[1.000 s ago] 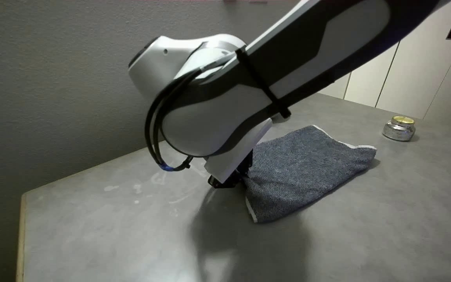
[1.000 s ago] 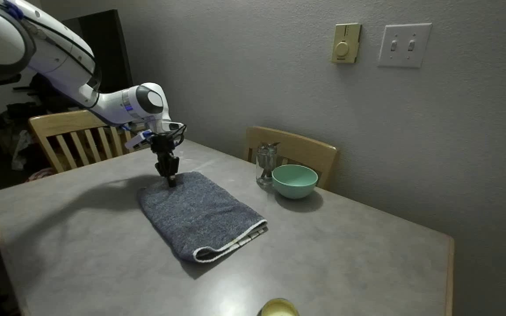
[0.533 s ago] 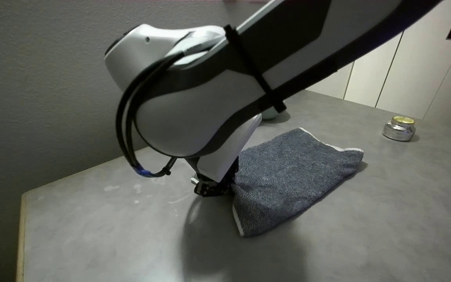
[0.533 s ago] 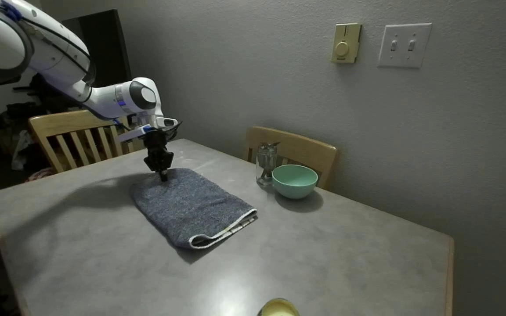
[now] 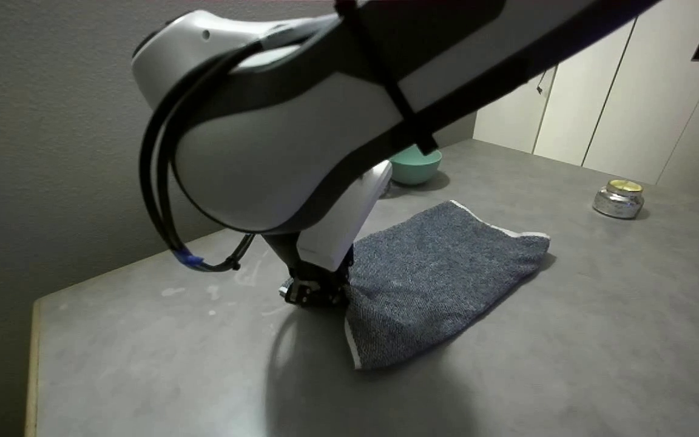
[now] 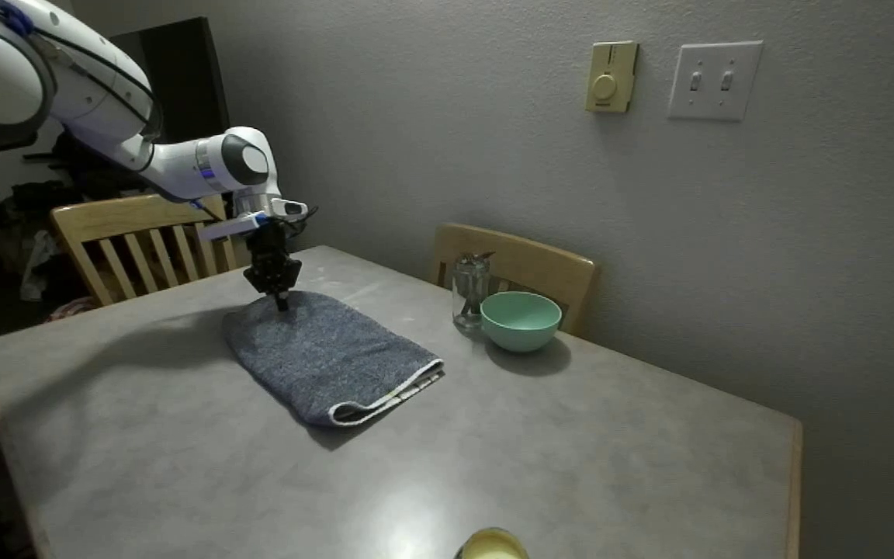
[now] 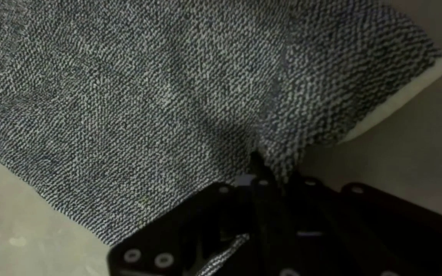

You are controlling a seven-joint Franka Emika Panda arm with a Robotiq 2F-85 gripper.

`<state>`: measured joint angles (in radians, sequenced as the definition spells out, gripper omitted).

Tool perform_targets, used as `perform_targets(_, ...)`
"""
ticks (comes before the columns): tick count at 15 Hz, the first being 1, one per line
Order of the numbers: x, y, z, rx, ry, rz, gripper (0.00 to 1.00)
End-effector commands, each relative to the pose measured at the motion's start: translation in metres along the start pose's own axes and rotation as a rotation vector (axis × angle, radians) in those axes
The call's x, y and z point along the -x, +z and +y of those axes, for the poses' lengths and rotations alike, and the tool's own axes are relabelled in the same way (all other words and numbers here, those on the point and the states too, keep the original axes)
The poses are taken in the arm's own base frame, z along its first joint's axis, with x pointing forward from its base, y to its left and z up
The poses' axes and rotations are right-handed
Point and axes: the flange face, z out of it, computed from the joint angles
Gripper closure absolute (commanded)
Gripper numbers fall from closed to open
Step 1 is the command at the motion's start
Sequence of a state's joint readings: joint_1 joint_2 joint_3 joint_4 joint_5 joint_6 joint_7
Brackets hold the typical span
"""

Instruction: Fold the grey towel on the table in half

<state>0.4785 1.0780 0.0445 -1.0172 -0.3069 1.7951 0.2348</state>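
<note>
fingers [image 7: 261,171] clamped on gathered edge of grey towel [image 6: 338,353] | towel on surface [image 6: 610,458], dragged whole, away from jar [image 5: 618,202], over last 1 s | likely repositioning: layers look doubled already, no new fold

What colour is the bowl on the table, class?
The bowl is mint green; it shows best in an exterior view, where nothing covers it.
</note>
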Motion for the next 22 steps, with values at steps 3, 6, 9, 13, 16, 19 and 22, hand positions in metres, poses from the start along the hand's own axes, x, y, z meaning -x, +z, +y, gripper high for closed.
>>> perform_targets(3,0.014,-0.03,0.015,-0.026,0.0,-0.015,0.98)
perform_targets(6,0.022,-0.047,0.029,-0.021,0.023,-0.005,0.98)
perform_targets(9,0.035,-0.064,0.05,-0.015,0.055,0.002,0.98)
perform_targets(13,0.058,-0.077,0.082,0.003,0.1,-0.01,0.98)
perform_targets(16,0.075,-0.078,0.106,0.018,0.117,-0.022,0.98)
perform_targets(19,0.089,-0.069,0.133,0.052,0.15,-0.031,0.98)
perform_targets(22,0.102,-0.05,0.169,0.093,0.212,-0.035,0.98)
